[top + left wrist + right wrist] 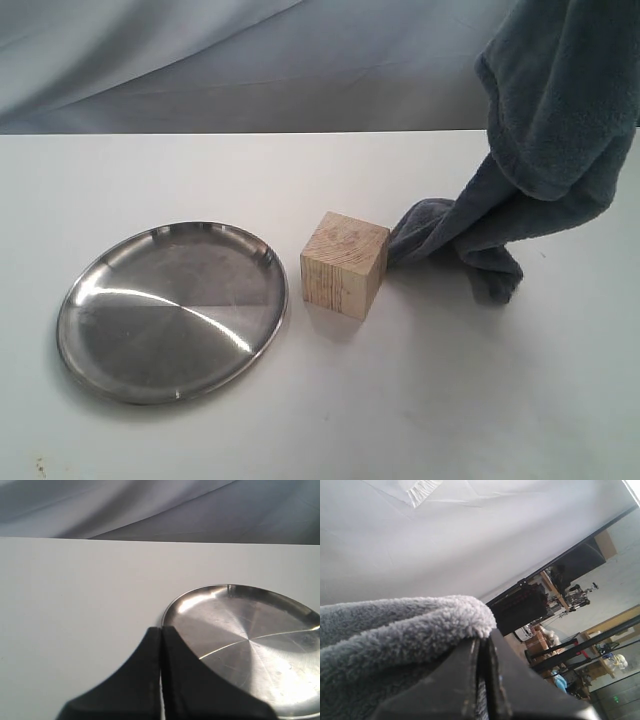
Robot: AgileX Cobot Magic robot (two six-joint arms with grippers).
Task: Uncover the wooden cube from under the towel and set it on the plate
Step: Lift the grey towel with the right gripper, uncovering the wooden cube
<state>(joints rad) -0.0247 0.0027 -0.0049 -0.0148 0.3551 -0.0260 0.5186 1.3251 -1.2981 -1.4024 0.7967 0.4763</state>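
Observation:
The pale wooden cube (344, 264) stands bare on the white table, just right of the steel plate (170, 310). The blue-grey towel (545, 130) hangs from the upper right, lifted high, its lower tail (460, 240) still lying on the table and touching the cube's right side. My right gripper (484, 642) is shut on the towel (395, 640), with cloth pinched between its jaws; the gripper itself is hidden in the exterior view. My left gripper (161, 630) is shut with nothing in it, hovering by the near rim of the plate (250, 640).
The white table (450, 400) runs to a far edge below a grey cloth backdrop (250, 60). The right wrist view points up and away, towards the backdrop and distant room clutter.

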